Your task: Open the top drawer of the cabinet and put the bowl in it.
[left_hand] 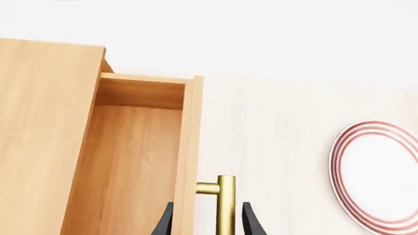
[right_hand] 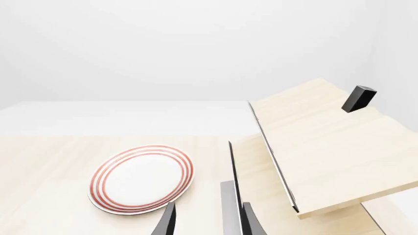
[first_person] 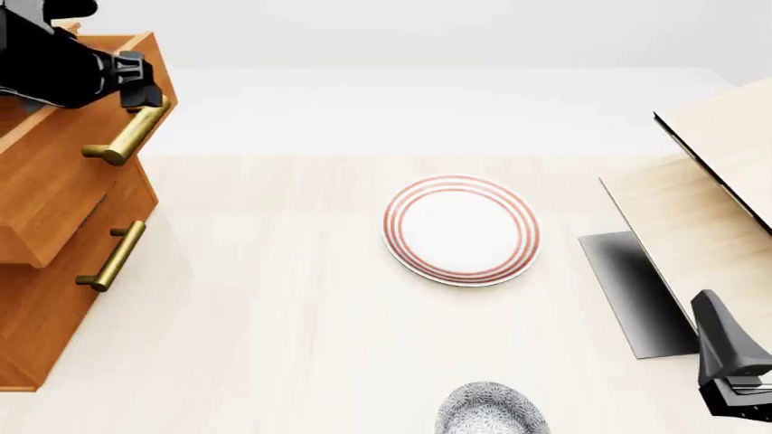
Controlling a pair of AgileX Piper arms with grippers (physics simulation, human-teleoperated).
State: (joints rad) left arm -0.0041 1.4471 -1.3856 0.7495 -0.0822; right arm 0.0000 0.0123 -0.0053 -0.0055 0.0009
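Observation:
The orange-brown cabinet (first_person: pixel 36 316) stands at the far left. Its top drawer (first_person: pixel 67 194) is pulled out, and the left wrist view looks into its bare wooden inside (left_hand: pixel 130 161). My left gripper (first_person: pixel 143 90) is open at the top end of the brass handle (first_person: pixel 127 136). The bar (left_hand: pixel 226 205) runs between the fingers (left_hand: pixel 251 223) with a small gap. The speckled bowl (first_person: pixel 489 411) sits at the table's near edge, in the middle. My right gripper (first_person: pixel 714 312) hovers open and holds nothing at the near right, well to the right of the bowl.
A white plate with red rings (first_person: pixel 461 228) lies mid-table, beyond the bowl. A pale wooden structure with a black edge (first_person: pixel 711 181) fills the right side, close to my right gripper (right_hand: pixel 207 225). A lower drawer with its own brass handle (first_person: pixel 111 256) is shut.

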